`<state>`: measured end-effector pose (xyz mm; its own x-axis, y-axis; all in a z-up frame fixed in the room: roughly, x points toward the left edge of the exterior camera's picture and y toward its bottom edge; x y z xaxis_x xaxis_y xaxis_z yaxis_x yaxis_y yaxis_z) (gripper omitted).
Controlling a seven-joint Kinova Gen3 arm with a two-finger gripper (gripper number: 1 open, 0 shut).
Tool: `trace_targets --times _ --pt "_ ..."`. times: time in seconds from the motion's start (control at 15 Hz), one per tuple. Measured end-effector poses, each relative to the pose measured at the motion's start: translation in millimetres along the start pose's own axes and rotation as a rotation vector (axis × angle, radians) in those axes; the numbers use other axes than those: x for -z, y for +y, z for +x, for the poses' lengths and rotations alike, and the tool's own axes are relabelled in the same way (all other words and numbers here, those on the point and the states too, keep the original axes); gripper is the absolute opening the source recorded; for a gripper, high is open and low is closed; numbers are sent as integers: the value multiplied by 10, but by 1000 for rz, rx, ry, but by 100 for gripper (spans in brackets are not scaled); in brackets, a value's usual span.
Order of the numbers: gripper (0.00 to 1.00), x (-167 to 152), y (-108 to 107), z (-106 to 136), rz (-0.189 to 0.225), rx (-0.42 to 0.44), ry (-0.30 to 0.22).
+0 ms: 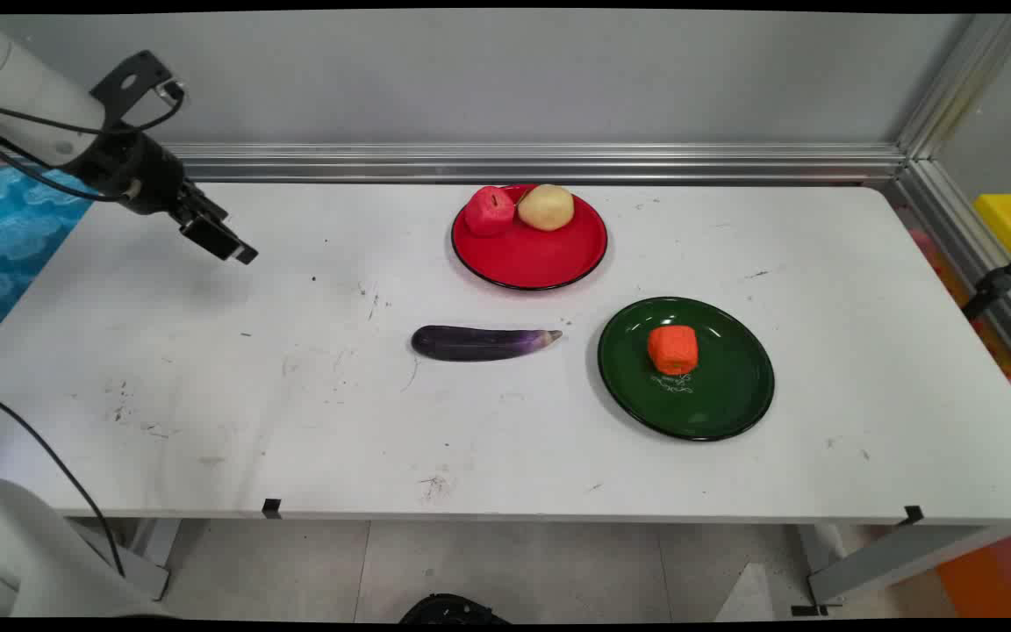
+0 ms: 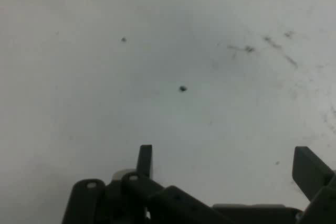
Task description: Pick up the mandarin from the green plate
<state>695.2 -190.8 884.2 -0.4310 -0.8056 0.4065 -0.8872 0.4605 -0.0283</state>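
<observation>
End effector [image 1: 223, 239] hangs over the table's [image 1: 207, 395] far left, released and empty. I see bare tabletop below it. Nearest item: eggplant [image 1: 481, 342], mid-table, well apart to the right. Beyond lie a red plate [image 1: 530, 259] and a green plate [image 1: 716, 404].

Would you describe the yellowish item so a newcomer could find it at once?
Look to the red plate at the table's far side. Two things sit on its back edge; the potato is the right one, pale yellow beside a red apple.
</observation>
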Motion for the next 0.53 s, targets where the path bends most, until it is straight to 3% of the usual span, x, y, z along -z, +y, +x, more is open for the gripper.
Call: trace_targets --times 0.53 --pt "100 -37 432 427 -110 -202 57"
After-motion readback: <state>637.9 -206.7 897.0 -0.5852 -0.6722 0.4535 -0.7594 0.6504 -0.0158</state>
